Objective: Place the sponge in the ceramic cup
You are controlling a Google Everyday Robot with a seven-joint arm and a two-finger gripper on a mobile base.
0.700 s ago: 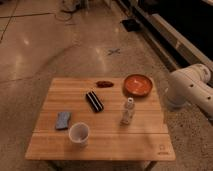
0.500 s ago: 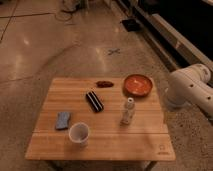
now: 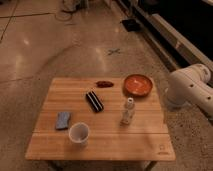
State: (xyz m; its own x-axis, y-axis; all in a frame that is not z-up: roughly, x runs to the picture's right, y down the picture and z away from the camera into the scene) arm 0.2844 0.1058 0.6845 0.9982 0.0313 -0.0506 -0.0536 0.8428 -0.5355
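The sponge [image 3: 63,120], a small flat blue-grey pad, lies on the left part of the wooden table [image 3: 145,145]. Just right of it and nearer the front edge stands the white ceramic cup [image 3: 79,134], upright with its mouth up. My white arm [image 3: 189,92] shows at the right edge of the camera view, beside the table. The gripper itself is out of view.
A black ridged block [image 3: 94,100] lies mid-table. A pale slim bottle [image 3: 128,111] stands right of centre. An orange bowl [image 3: 138,84] sits at the far right corner, with a small dark red thing [image 3: 104,83] to its left. Shiny floor surrounds the table.
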